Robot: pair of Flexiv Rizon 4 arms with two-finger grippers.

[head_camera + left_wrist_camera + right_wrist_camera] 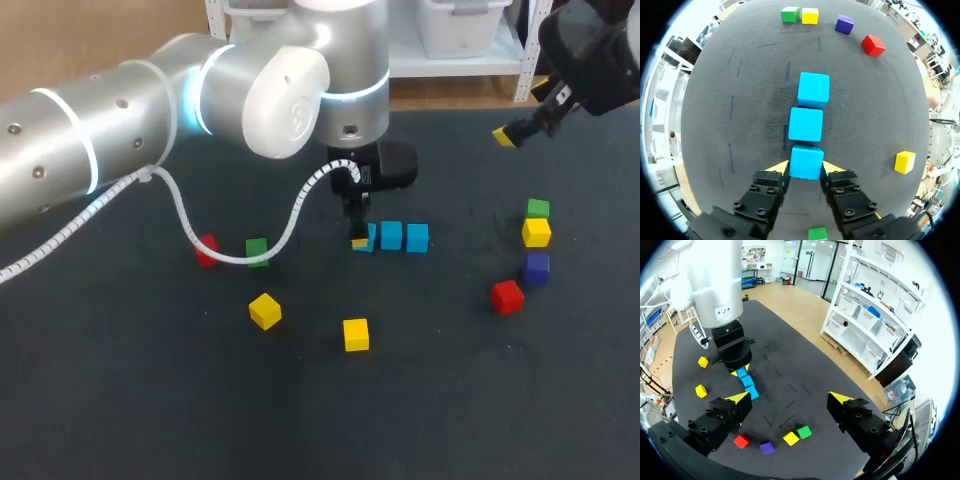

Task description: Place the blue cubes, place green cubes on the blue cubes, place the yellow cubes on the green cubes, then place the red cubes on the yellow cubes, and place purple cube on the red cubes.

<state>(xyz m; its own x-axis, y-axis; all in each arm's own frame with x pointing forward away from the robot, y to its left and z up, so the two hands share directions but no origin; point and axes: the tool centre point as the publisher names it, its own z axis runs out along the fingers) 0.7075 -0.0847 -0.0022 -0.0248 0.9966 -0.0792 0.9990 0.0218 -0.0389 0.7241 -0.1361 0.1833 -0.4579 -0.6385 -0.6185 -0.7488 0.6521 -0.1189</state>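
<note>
Closest to the wrist camera on my left arm is the left gripper. Its jaws are drawn in to one cube's width, with both yellow tips pressed against opposite sides of a small bright-blue cube. That cube ends a straight row: the middle blue cube is just beside or touching it, and the far blue cube lies beyond. I cannot be sure from either view whether the gripped cube rests on the dark table mat or hangs just above it.

By my reading, only the first step is nearly done, since the blue base row is laid out but the last cube is not released. Nothing is stacked yet. Every other cube lies loose on the mat:
- Near the row's left are the left green cube, the left red cube and the two front yellow cubes, one beside the other.
- Clustered at the right are the right green cube, the right yellow cube, the purple cube and the right red cube.

My right gripper hangs high over the mat's right side, with its jaws spread wide and nothing between them.
</note>
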